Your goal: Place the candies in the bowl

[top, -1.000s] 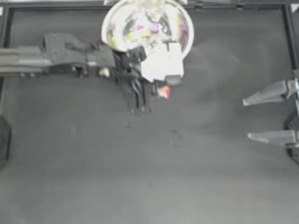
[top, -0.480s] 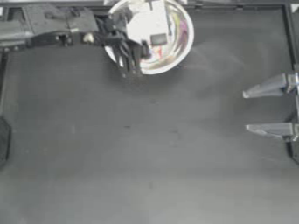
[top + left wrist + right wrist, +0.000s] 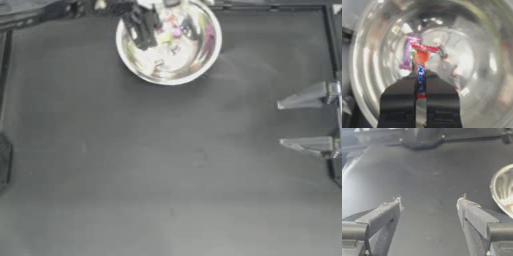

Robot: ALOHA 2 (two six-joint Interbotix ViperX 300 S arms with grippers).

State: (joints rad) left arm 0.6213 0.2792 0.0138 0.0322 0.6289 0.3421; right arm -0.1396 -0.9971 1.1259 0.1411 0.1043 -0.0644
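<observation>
Dark desk (image 3: 167, 175), matte surface with faint pale scuffs; a raised dark rim (image 3: 267, 6) borders its far edge.

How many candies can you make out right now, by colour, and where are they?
Red-and-blue candy, clamped in the left gripper over the bowl: 1
Pink-purple candy, inside the bowl: 1
Others are too blurred to count.
Total clearly visible: 2

There is one bowl (image 3: 169, 42). I can see two candies: one red-and-blue candy (image 3: 421, 65) and one purple candy (image 3: 409, 51).
</observation>
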